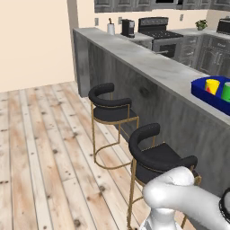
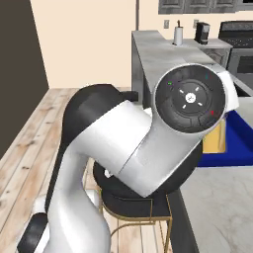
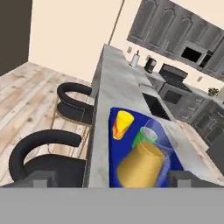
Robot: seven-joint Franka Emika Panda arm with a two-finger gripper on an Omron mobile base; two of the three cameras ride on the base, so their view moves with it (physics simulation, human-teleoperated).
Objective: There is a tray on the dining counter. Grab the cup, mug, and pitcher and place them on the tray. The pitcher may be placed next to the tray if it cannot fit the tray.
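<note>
Hovering nearest, gripper (image 3: 111, 177) standing with jaws spread wide and nothing between them, dark tips flanking the pitcher (image 3: 144, 166) just below

Sitting in the near end of the tray (image 3: 114, 114), pitcher showing a clear glassy upper part and an orange-yellow flared lower body, appearing tipped toward the camera, though possibly only the hand's angle; judging it rigid, smooth and slippery, heaviest of the three and likely breakable, so best taken at the narrower neck, squeezing gently and lifting slowly

Standing just beyond and touching or nearly touching the pitcher, green mug (image 3: 144, 135) looking stiff and light, small handle not made out here; gripping across the rim or body seeming safest

Standing toward the tray's far left corner, yellow cup (image 3: 122, 124) tapering downward with a red-orange mark, light and easy to topple

Lying near the stool-side edge of the dining counter (image 3: 113, 78), deep-blue tray holding all three; pale stone top stretching away toward the far wall
</note>
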